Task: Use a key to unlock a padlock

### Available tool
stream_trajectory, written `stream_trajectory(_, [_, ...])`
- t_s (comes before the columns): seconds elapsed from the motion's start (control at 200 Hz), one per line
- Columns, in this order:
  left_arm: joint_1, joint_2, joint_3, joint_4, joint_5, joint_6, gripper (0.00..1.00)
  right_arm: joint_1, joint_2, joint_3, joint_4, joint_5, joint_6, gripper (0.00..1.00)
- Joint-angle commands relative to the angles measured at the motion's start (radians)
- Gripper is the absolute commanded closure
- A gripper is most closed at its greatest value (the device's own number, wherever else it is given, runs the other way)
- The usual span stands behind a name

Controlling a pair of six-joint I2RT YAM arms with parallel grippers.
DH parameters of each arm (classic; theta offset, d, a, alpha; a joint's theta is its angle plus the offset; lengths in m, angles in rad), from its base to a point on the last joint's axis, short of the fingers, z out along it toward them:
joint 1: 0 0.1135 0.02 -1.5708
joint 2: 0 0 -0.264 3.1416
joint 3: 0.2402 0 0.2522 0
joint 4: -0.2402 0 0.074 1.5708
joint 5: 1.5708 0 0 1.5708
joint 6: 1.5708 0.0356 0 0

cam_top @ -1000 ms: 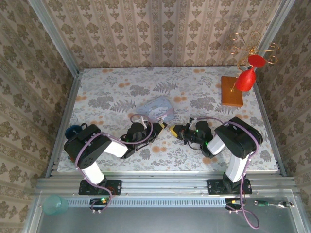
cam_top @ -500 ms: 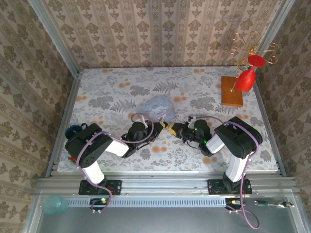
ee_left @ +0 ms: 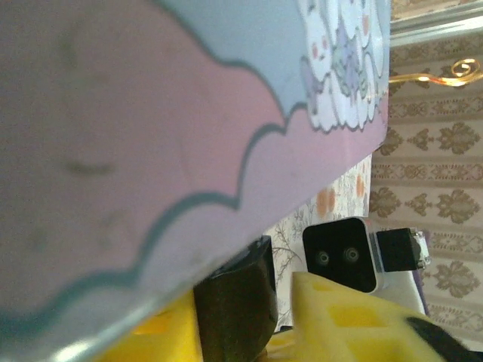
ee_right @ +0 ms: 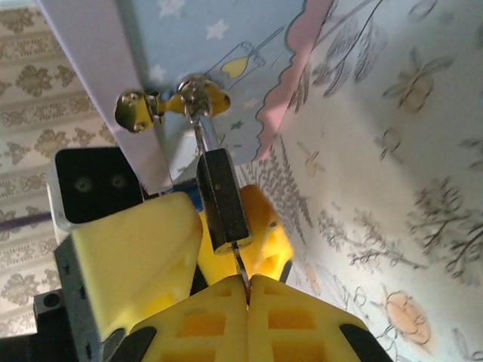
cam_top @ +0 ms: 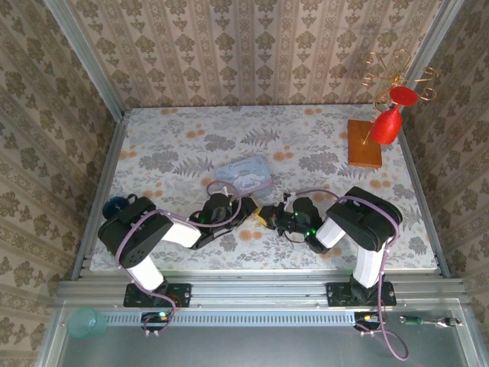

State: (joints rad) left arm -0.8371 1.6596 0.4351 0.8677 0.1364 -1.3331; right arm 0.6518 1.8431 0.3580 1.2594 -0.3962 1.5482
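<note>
The small dark padlock [ee_right: 223,197] hangs by its shackle from the hasp [ee_right: 189,102] of the pastel blue-pink tin [cam_top: 246,174]. My left gripper [cam_top: 257,209] is opening around the padlock body, its yellow fingers [ee_right: 128,249] on either side. The thin key [ee_right: 240,265] sticks into the padlock's lower end. My right gripper [ee_right: 247,292] is shut on the key's other end. In the left wrist view the padlock [ee_left: 235,302] is a dark block under the tin's pink side [ee_left: 151,151]. The two grippers meet tip to tip just in front of the tin, the right gripper [cam_top: 269,217] on the right.
A wooden block [cam_top: 365,143] with a wire stand and red ornaments [cam_top: 387,122] stands at the back right. A dark blue object [cam_top: 116,205] lies at the table's left edge. A teal cup [cam_top: 85,323] sits off the table at the near left.
My right gripper has moved left until it meets the left gripper at the padlock. The tin has shifted and now lies flatter behind them.
</note>
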Motion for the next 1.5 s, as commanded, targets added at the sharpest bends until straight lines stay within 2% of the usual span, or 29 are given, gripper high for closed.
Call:
stream_trajectory(0.0, [0.001, -0.037, -0.029, 0.026, 0.016, 0.036, 0.59, 0.017, 0.025, -0.004, 0.038, 0.0, -0.013, 1.0])
stream_trajectory(0.15, [0.022, -0.044, -0.047, 0.049, 0.003, 0.05, 0.53, 0.041, 0.04, 0.001, 0.041, 0.017, -0.009, 1.0])
stream_trajectory(0.45, [0.047, -0.016, -0.02, 0.044, 0.021, 0.094, 0.57, 0.044, 0.029, 0.004, 0.044, 0.039, -0.005, 1.0])
stream_trajectory(0.77, [0.037, 0.022, 0.005, 0.068, 0.048, 0.087, 0.71, 0.039, 0.025, 0.009, 0.046, 0.06, -0.005, 1.0])
stream_trajectory(1.11, [0.02, 0.059, 0.017, 0.116, 0.065, 0.064, 0.94, -0.003, -0.022, -0.009, 0.049, 0.077, 0.004, 1.0])
stream_trajectory(1.41, [-0.017, 0.046, 0.024, 0.121, 0.046, 0.066, 0.99, -0.07, -0.056, -0.02, 0.044, 0.086, 0.032, 1.0])
stream_trajectory(1.495, [-0.019, 0.045, 0.024, 0.115, 0.035, 0.063, 1.0, -0.077, -0.047, -0.021, 0.044, 0.071, 0.032, 0.89])
